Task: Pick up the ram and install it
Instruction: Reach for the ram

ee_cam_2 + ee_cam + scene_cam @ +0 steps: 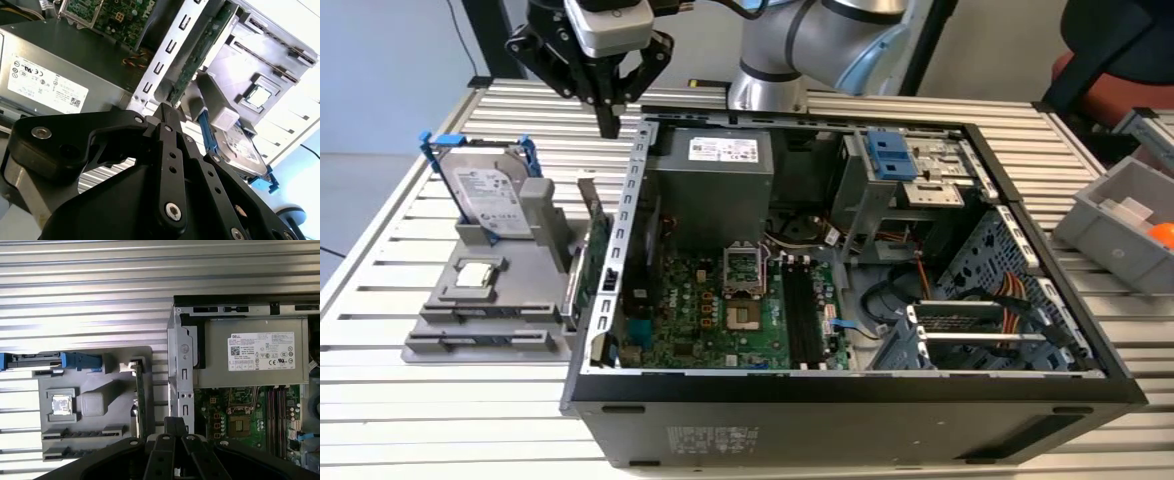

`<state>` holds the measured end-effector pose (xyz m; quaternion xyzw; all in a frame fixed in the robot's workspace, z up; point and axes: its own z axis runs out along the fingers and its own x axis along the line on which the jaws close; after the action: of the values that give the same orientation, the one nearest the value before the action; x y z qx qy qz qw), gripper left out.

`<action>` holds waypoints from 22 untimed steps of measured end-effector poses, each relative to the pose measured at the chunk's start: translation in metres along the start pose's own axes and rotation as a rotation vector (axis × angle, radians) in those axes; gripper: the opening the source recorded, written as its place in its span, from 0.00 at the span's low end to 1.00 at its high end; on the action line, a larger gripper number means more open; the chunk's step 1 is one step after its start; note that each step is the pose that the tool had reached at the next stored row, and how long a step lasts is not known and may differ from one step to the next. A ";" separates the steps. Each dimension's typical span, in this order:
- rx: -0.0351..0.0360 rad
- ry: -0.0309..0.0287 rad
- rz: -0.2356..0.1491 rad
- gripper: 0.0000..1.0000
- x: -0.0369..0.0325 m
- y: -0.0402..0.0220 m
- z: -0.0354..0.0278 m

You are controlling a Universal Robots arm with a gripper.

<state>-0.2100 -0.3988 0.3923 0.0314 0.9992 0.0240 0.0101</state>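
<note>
The ram (487,340) appears as a thin dark strip lying on edge in a slot at the near end of the grey fixture (440,300). In the first wrist view it is a narrow row of dark chips (82,432). My gripper (608,128) hangs high over the table, behind the fixture and just outside the open computer case's (854,390) back corner. Its fingers meet at the tips with nothing between them, as both wrist views (167,111) (175,421) show. Long black memory slots (797,310) run along the green motherboard inside the case.
The fixture also carries an upright hard drive (494,195), a square silver processor chip (478,272) and a green card (596,265) standing on edge beside the case wall. A power supply (714,175) fills the case's rear. Grey bins (1121,215) stand at the exterior view's right.
</note>
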 end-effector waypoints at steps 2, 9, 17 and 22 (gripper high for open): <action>-0.0001 -0.0001 0.000 0.00 0.0030 -0.0002 0.0000; -0.0001 -0.0001 0.000 0.00 0.0130 -0.0008 -0.0001; -0.0001 0.0000 0.000 0.00 0.0220 -0.0014 -0.0002; -0.0001 0.0001 0.000 0.00 0.0272 -0.0017 -0.0003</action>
<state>-0.2373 -0.3988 0.3920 0.0314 0.9992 0.0241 0.0101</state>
